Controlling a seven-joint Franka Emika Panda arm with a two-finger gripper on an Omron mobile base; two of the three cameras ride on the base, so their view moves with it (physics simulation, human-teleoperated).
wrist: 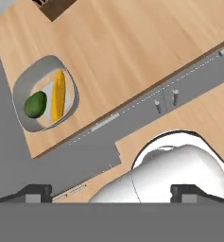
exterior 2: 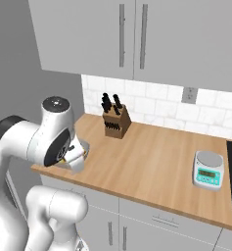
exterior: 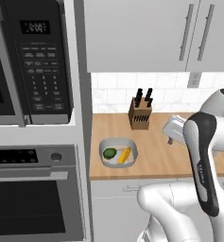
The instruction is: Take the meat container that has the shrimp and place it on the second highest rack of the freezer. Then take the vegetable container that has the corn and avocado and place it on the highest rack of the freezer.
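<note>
I am looking at a wooden table point(exterior: 156, 156) under grey cabinets point(exterior: 137, 33), with a microwave point(exterior: 30, 61) and oven point(exterior: 35, 194) filling the left of the left base frame. A knife block point(exterior: 140, 113) is standing by the tiled wall, and a scale point(exterior 2: 207, 169) is sitting at the right of the right base frame. The bowl point(exterior: 118, 152), holding the avocado point(exterior: 109, 153) and corn point(exterior: 124, 154), is lying near the table's front edge. The arm is bending over the table, its claw point(wrist: 111, 194) spreading wide and gripping nothing.
</note>
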